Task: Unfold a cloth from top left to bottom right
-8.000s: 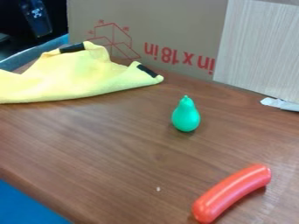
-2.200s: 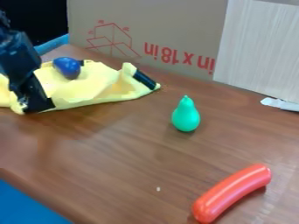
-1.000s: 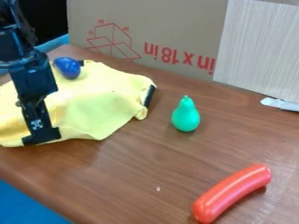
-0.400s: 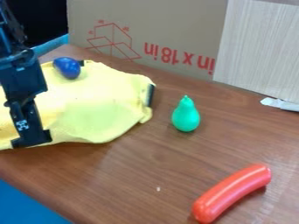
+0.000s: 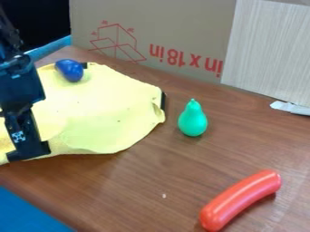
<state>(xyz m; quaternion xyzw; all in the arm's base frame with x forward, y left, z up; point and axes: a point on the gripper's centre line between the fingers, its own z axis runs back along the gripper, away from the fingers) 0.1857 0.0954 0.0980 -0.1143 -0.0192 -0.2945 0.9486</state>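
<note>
1. Fingers [image 5: 21,136] of the gripper [image 5: 25,153] pinch the yellow cloth [image 5: 100,108] at its near edge.
2. Cloth covers the table's [image 5: 151,176] far left, under a blue object [image 5: 70,70].

Green pear [image 5: 192,119], red sausage [image 5: 240,200], blue object [image 5: 70,70], cardboard [image 5: 181,27]

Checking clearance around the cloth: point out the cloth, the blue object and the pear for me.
Cloth [image 5: 112,115]: camera view, middle of its yellow upper face.
Blue object [image 5: 70,71]: camera view, middle of its rounded side.
Pear [image 5: 192,121]: camera view, its wide green body.
</note>
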